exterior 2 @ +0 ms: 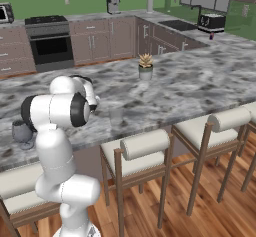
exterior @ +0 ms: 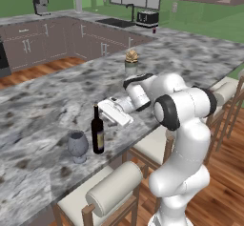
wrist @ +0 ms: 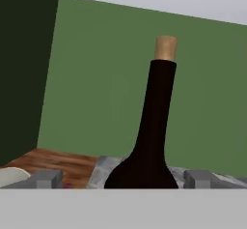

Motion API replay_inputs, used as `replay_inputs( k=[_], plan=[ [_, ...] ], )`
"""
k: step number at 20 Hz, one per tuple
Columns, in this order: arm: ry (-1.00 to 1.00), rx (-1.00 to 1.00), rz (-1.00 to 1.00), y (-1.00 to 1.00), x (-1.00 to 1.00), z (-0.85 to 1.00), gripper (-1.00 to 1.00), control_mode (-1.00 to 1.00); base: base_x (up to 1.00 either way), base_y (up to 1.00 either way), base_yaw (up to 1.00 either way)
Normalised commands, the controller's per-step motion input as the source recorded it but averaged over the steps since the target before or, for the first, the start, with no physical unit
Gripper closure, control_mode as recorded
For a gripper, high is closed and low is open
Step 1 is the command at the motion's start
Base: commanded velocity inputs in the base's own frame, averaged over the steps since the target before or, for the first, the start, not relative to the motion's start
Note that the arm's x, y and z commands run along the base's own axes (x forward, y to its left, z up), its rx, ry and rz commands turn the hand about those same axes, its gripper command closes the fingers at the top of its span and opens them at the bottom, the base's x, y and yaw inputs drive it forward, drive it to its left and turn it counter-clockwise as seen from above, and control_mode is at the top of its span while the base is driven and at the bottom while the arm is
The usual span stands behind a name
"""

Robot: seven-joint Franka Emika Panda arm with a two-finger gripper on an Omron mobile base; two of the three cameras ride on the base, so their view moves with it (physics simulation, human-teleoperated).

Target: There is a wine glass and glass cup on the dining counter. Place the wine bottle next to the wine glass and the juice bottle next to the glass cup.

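Jaws spread wide, holding nothing, hanging low over the marbled worktop. Both dark tips low in the hand view, one on each side of the wine bottle. Wine bottle just in front of the jaws, standing straight up, dark with a tan cork, not touched by either tip. Right beside the bottle, a bit further from the jaws, the wine glass, round and grey, on its little foot near the worktop edge. Bottle and glass close together but apart. Behind the jaws, on the arm's other side, the glass cup, clear and hard to see, upright near the worktop edge. Further off, a small potted plant in the middle of the worktop. Far beyond, by the black sink, a tiny reddish juice bottle, too small to tell more.
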Motion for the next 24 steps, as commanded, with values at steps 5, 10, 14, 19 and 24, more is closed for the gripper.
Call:
replay_inputs(
  k=[5, 10, 14, 19, 24],
  plan=[
    [0.05, 0.01, 0.04, -0.27, 0.0, 0.05, -1.0, -1.0, 0.0, 0.0, 0.0],
    [0.01, 0.0, 0.0, -0.21, -0.12, 0.14, -1.0, -1.0, 0.0, 0.0, 0.0],
    [0.0, -0.07, -0.01, -0.06, -0.26, 0.28, -1.0, -1.0, 0.0, 0.0, 0.0],
    [0.0, -0.14, -0.13, 0.0, -0.33, 0.24, -1.0, -1.0, 0.0, 0.0, 0.0],
    [0.0, -0.19, -0.29, 0.0, -0.41, 0.17, -1.0, -1.0, 0.0, 0.0, 0.0]
  ],
)
